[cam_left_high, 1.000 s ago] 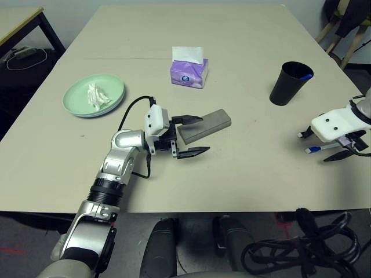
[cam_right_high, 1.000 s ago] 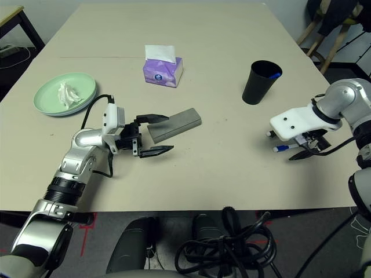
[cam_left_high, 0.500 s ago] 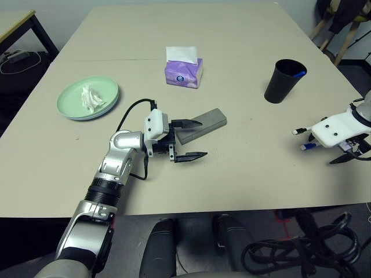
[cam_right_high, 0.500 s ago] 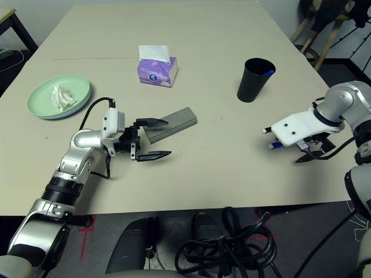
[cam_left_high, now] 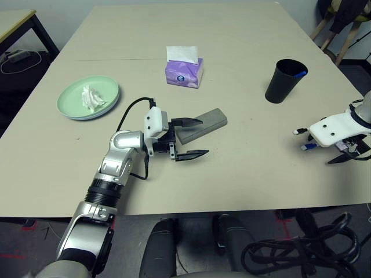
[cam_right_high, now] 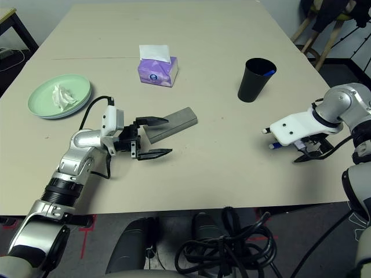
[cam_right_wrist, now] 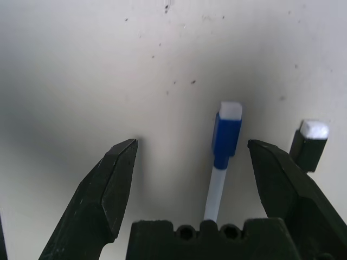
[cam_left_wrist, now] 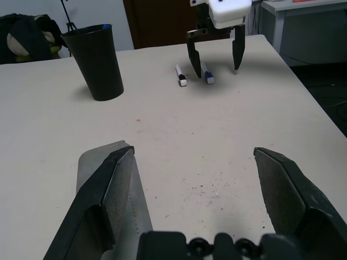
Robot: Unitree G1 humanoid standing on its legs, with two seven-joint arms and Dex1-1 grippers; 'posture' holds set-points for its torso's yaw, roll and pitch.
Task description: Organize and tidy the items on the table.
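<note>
Two plates [cam_left_high: 74, 109] far left on the table [cam_left_high: 232, 35], mint stacked on pale blue, with the tissue [cam_left_high: 93, 97] crumpled in the top one. Probably parked there as trash, and well apart from everything else.

Next over, left gripper [cam_left_high: 203, 136] lying level, spread wide open, gripping nothing. One finger right at the near end of the case [cam_left_high: 208, 120], the other out over bare tabletop. Can't tell if that finger's actually touching. Looks lined up to shove or straighten the case more than to pinch it, judging by the angle.

Behind that, tissue box [cam_left_high: 184, 70] upright near the middle, not part of the job.

Further right, cup [cam_left_high: 284, 81] standing upright with a blue tip at the rim. Likely a pen holder with one pen dropped in already.

Far right, right gripper [cam_right_wrist: 192, 143] pointing nearly straight down, fingers fully apart, holding nothing. Straddling the blue-capped pen [cam_right_wrist: 225, 141], hovering just over it and not yet closed. Second pen [cam_right_wrist: 309, 143], black-capped, just beside and outside the fingers. Presumably going one at a time, with the cup as the destination.
</note>
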